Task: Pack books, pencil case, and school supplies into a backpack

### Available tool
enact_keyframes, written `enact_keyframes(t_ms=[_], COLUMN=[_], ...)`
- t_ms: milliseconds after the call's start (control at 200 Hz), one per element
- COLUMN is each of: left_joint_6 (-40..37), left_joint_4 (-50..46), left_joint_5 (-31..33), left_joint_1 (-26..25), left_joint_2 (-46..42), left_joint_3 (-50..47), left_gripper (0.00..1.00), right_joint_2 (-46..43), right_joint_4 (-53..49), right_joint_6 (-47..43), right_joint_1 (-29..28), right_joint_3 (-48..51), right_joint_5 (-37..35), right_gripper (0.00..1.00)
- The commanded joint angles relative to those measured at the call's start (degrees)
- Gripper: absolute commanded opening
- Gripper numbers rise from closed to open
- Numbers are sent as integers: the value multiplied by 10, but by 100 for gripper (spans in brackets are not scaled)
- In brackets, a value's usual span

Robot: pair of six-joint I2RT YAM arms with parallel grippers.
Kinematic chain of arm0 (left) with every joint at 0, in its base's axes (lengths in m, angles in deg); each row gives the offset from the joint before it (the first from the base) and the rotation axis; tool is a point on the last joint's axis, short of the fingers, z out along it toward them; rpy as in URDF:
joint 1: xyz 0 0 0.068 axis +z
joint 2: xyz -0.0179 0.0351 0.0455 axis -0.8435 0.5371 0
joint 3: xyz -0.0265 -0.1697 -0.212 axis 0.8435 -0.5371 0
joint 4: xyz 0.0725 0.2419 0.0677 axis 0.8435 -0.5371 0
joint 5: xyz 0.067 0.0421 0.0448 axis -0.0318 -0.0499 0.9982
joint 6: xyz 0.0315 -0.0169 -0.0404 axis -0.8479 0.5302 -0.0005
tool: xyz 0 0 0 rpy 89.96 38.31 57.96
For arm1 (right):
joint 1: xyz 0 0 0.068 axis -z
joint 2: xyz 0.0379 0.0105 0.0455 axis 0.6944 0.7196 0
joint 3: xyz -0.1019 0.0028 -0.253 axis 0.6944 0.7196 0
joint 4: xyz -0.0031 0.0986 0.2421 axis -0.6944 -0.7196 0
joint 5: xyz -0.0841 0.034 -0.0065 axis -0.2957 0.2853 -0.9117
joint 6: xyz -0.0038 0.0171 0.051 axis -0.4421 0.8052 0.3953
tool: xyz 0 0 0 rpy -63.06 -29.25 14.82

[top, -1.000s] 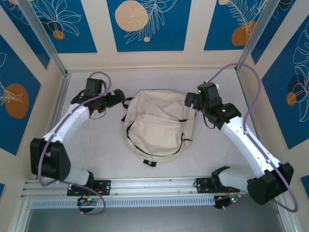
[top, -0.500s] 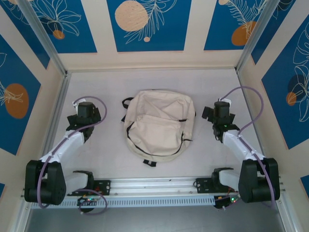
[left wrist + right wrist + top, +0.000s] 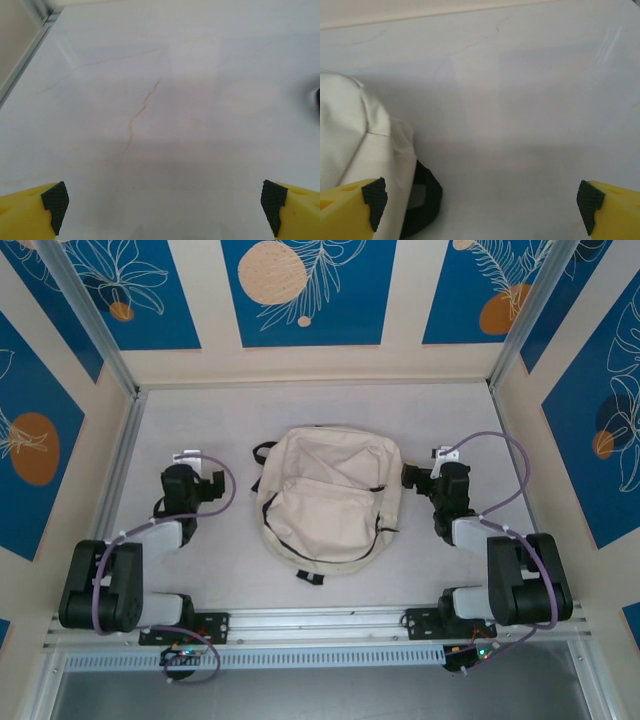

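**Backpack** [image 3: 330, 495]
- It lies flat at mid-table between the two arms, front pocket up. In the right wrist view its cream canvas [image 3: 350, 135] sits at the lower left.
- The cloth is soft and limp. It looks flat, so I judge it light.
- It will likely sag and fold if lifted from a single point. The weave should give the pads good bite.
- The dark zipper line [image 3: 285, 548] curves round the pocket. The pull is too small to make out.

**Where to hold**
- Black strap [image 3: 422, 200], or a pinch of the top seam.
- I would use both arms.

**Grippers and table**
- Right gripper [image 3: 482, 200]: jaws spread wide, holding nothing, just beside the bag's edge.
- Left gripper [image 3: 164, 202]: jaws spread wide, holding nothing, over bare table [image 3: 200, 410], apart from the bag.
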Motion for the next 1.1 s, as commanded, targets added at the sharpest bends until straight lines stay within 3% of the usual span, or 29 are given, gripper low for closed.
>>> enact_keyframes(t_ms=[0, 170, 410, 515, 1090], left_joint_6=[-16, -21, -14, -17, -28], left_joint_4=[118, 176, 186, 176, 158], left_joint_5=[-84, -103, -62, -56, -97], left_joint_1=[9, 8, 4, -1, 2], left_joint_2=[27, 78, 110, 112, 111], left_joint_3=[-23, -28, -19, -13, -4], left_gripper=[100, 100, 100, 100, 100], right_joint_2=[19, 68, 104, 109, 108], right_joint_4=[108, 178, 210, 158, 143], right_joint_6=[-30, -35, -38, -26, -9], right_joint_1=[2, 8, 4, 0, 18], right_joint_3=[14, 28, 30, 1, -6], right_joint_5=[41, 63, 62, 18, 37], right_gripper=[99, 99, 99, 99, 99])
